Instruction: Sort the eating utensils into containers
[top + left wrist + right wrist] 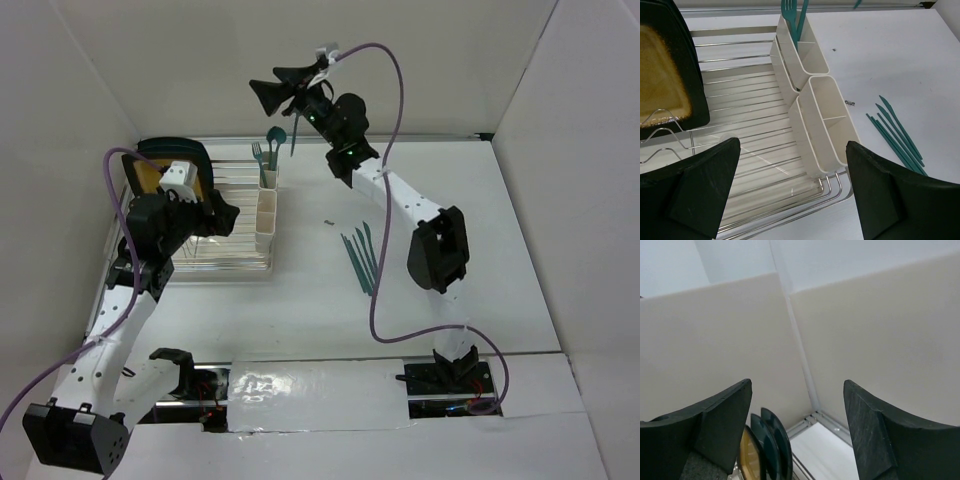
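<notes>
In the top view the right gripper [272, 88] is raised high in the upper middle of the frame, above the far end of the containers [267, 205]. These cream-white cups stand in a row on the right edge of the dish rack [225, 250], left of centre. A teal fork [258, 152] and two spoons [277, 135] stand upright in the farthest cup. One more slim teal piece [296, 138] shows just right of the spoons, under the gripper; I cannot tell if it is inside the cup. The loose utensils [360, 257] lie together on the table, right of centre, well apart from the cups. The left gripper [212, 218] hangs over the rack, beside the yellow-and-black plate [160, 170].

In the left wrist view the left gripper [792, 200] has its jaws wide apart and nothing between them. Under it are the rack wires and the containers [820, 120], and the near cups look empty. The fork [788, 11] stands in the far cup at the top edge. The loose utensils [896, 132] lie at the right side.

In the right wrist view the right gripper [797, 440] has its jaws apart and holds nothing. Behind them are only the white walls and, low left, the edges of the plate [751, 460].
</notes>
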You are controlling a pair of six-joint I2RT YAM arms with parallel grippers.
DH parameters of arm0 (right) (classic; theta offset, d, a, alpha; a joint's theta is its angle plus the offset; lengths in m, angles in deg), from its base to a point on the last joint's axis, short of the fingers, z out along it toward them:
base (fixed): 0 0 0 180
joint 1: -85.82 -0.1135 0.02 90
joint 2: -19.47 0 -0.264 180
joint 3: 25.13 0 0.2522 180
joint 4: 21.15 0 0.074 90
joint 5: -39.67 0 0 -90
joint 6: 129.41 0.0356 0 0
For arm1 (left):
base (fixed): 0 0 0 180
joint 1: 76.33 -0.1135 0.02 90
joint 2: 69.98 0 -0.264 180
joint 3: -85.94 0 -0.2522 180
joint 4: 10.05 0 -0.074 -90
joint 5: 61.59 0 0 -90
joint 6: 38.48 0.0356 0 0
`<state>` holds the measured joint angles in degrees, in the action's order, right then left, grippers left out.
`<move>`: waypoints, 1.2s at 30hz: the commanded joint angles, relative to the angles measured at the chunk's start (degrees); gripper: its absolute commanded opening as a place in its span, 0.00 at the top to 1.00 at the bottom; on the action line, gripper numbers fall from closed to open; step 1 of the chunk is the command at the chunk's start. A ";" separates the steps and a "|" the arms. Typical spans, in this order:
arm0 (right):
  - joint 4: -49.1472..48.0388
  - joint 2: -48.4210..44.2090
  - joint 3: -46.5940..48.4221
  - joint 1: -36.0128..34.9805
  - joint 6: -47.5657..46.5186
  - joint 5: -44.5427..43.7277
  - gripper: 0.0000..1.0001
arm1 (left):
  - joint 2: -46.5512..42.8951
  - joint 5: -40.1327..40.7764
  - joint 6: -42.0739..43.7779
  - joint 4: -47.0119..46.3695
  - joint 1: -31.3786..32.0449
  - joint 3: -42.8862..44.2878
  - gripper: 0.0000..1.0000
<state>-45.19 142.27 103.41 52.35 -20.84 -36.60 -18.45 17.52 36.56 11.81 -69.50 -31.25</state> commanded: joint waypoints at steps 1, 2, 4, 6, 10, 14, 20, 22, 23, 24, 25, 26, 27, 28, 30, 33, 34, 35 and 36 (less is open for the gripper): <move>7.83 -6.87 3.87 -0.54 -2.74 2.34 0.19 | -2.04 -0.97 0.28 -2.82 -0.24 0.69 0.00; 7.83 -7.22 2.74 -0.80 -2.66 2.35 0.19 | -2.05 -0.97 0.02 -2.91 -0.24 0.60 0.00; 6.61 -7.05 2.73 -1.07 -2.31 2.35 0.19 | -2.13 -0.36 0.20 -3.00 -0.24 0.25 0.00; 5.99 -5.13 2.73 -0.98 0.23 3.13 0.20 | -1.96 0.00 0.37 -3.00 -0.33 0.25 0.00; 4.23 -1.70 3.43 -1.07 3.40 4.81 0.21 | -1.34 0.35 0.63 -3.26 -0.33 0.07 0.00; 4.84 -1.86 4.13 -1.24 4.02 5.95 0.22 | -0.55 -2.72 1.42 -4.31 -0.33 -0.45 0.00; 11.59 -5.90 2.12 -1.33 -0.09 4.29 0.22 | -0.73 -8.79 2.92 -5.55 -0.33 -1.07 0.00; 18.00 -8.70 0.63 -1.33 -3.95 3.06 0.22 | -0.81 -8.44 3.09 -5.46 -0.33 -1.07 0.00; 20.46 -9.94 -0.16 -1.07 -5.02 2.35 0.22 | -0.81 -8.61 3.18 -5.37 -0.24 -1.07 0.00; 25.27 -11.17 -1.22 -0.98 -7.47 1.82 0.23 | -0.81 -8.44 3.01 -5.37 -0.33 -0.98 0.00; 27.58 -14.23 -4.79 -0.63 -10.80 1.12 0.23 | -0.73 -8.44 3.01 -5.20 -0.33 -0.89 0.00; 29.69 -16.35 -7.18 -0.54 -12.31 0.42 0.22 | -0.73 -8.35 3.01 -5.20 -0.33 -0.89 0.00; 33.54 -18.46 -9.90 -0.45 -13.63 -0.89 0.22 | -0.81 -8.44 3.01 -5.20 -0.24 -0.89 0.00; 34.71 -20.74 -13.15 -0.02 -15.99 -4.73 0.22 | -1.08 -8.18 2.83 -5.11 -0.24 -0.81 0.00; 34.73 -28.82 -27.19 -0.01 -19.61 -9.14 0.22 | -0.99 -8.09 2.74 -5.02 -0.24 -0.63 0.00; 28.06 -40.86 -48.29 1.83 -23.04 -14.79 0.24 | -1.52 -7.65 2.39 -4.93 -0.24 -0.54 0.00; 28.05 -42.80 -51.64 2.44 -23.66 -14.79 0.24 | -1.52 -7.65 2.39 -4.85 -0.33 -0.54 0.00; 29.00 -44.56 -54.11 2.88 -24.19 -14.79 0.24 | -1.78 -7.65 2.39 -4.76 -0.33 -0.54 0.00; 30.49 -46.06 -56.75 3.58 -24.45 -14.79 0.24 | -1.78 -7.65 2.22 -4.93 -0.33 -0.72 0.00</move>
<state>-16.09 99.39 51.70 54.42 -40.42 -47.00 -19.11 10.50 38.09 9.55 -69.50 -31.99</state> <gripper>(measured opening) 0.764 0.997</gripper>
